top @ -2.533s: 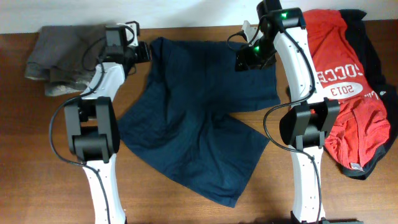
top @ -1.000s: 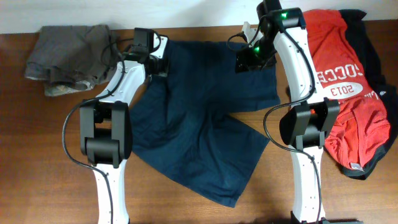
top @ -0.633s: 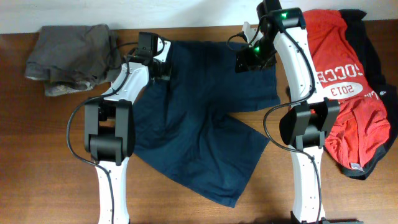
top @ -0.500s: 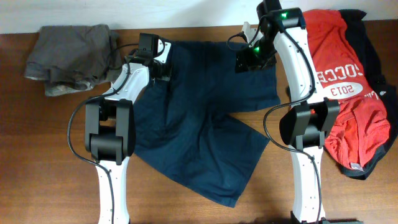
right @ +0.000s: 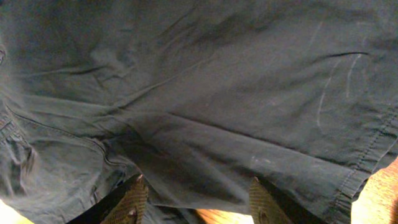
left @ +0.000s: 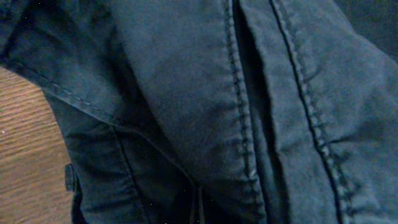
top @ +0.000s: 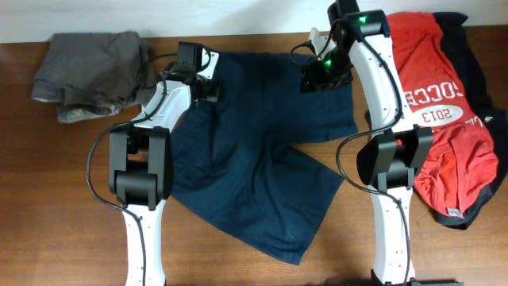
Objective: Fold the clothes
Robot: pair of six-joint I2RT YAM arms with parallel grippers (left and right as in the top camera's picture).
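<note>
- Looking down from overhead, I see the navy shorts (top: 254,151) spread across the middle of the table (top: 48,199), between the two arms.
- My left gripper (top: 208,86) sits at the shorts' far left corner. Its wrist view shows mostly seamed navy cloth, and it is clenched.
- My right gripper (right: 197,202) is well above the far right corner. Its fingers (right: 132,202) are partly open and released.
- A red jersey (top: 425,87) lies on a black garment (top: 476,71) at the far right.
- A grey-brown garment (top: 91,71) is bundled at the far left.
</note>
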